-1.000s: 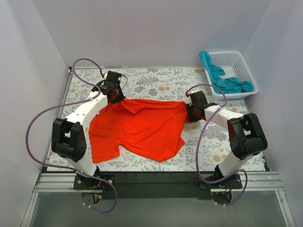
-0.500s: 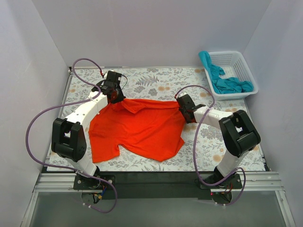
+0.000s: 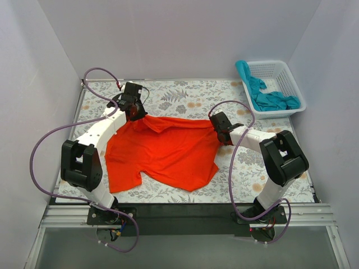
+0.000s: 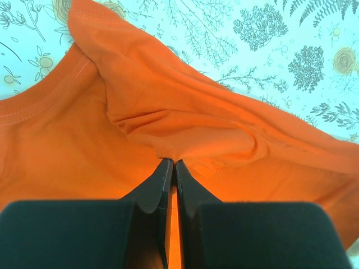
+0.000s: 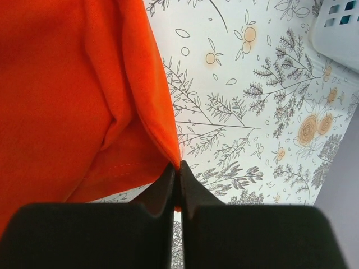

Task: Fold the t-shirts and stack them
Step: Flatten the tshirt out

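Note:
An orange t-shirt (image 3: pixel 162 152) lies spread and rumpled on the flowered table cover (image 3: pixel 190 95). My left gripper (image 3: pixel 136 114) is shut on the shirt's far left edge near the collar; in the left wrist view the cloth (image 4: pixel 185 129) bunches up at the closed fingertips (image 4: pixel 166 168). My right gripper (image 3: pixel 222 134) is shut on the shirt's far right corner; the right wrist view shows the orange hem (image 5: pixel 160 120) pinched between the closed tips. Teal t-shirts (image 3: pixel 268 98) lie heaped in the white basket (image 3: pixel 295 84) at the far right.
Purple cables (image 3: pixel 50 140) loop beside both arms. White walls enclose the table on three sides. The basket's corner (image 5: pixel 339 28) shows at the upper right of the right wrist view.
My right gripper has turned at the shirt's right corner and closed on it. The left gripper has kept its hold and barely moved.

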You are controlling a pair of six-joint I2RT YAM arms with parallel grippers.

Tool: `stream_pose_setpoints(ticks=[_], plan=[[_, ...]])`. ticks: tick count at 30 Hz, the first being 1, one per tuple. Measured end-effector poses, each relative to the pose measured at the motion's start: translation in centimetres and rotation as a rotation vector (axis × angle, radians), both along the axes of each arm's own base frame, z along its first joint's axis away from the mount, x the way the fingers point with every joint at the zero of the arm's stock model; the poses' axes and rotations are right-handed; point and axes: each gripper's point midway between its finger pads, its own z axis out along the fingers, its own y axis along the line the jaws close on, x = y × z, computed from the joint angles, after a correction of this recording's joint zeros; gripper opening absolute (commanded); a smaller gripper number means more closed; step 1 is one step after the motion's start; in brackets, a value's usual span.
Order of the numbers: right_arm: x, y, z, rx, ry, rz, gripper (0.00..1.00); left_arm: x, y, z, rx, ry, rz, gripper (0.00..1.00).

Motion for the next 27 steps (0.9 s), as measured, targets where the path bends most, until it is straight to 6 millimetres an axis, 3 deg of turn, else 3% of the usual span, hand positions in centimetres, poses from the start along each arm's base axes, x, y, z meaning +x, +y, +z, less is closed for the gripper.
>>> stream_pose_setpoints(ticks=[5,8,10,12,16,18,21,25,27], plan=[[0.6,0.2,1.0,-0.017,0.0,0.02,0.01,1.5,1.5,1.8,-0.011,-0.038,0.04,0.0],[2.4,0.7,3.7,-0.034,-0.042,0.036,0.01,4.1,3.9,5.3,-0.034,-0.113,0.103,0.0],[4.5,1.4,6.9,-0.029,-0.111,0.043,0.01,6.0,5.6,8.7,-0.048,-0.183,0.142,0.0],[6.8,2.2,11.1,-0.018,-0.193,0.049,0.01,8.3,7.2,13.6,-0.06,-0.291,0.174,0.0],[10.0,3.5,21.7,0.04,-0.411,0.057,0.01,9.4,8.9,23.5,-0.063,-0.523,0.195,0.0],[10.1,3.5,26.6,0.075,-0.507,0.06,0.01,8.4,9.1,27.7,-0.064,-0.623,0.187,0.0],[7.9,2.3,34.0,0.133,-0.65,0.076,0.01,5.3,9.4,33.2,-0.064,-0.757,0.178,0.0],[2.9,0.1,40.5,0.209,-0.785,0.113,0.01,-1.7,10.0,40.1,-0.071,-0.945,0.167,0.0],[-0.2,-1.1,42.9,0.257,-0.848,0.139,0.01,-6.6,10.5,43.6,-0.078,-1.053,0.163,0.0]])
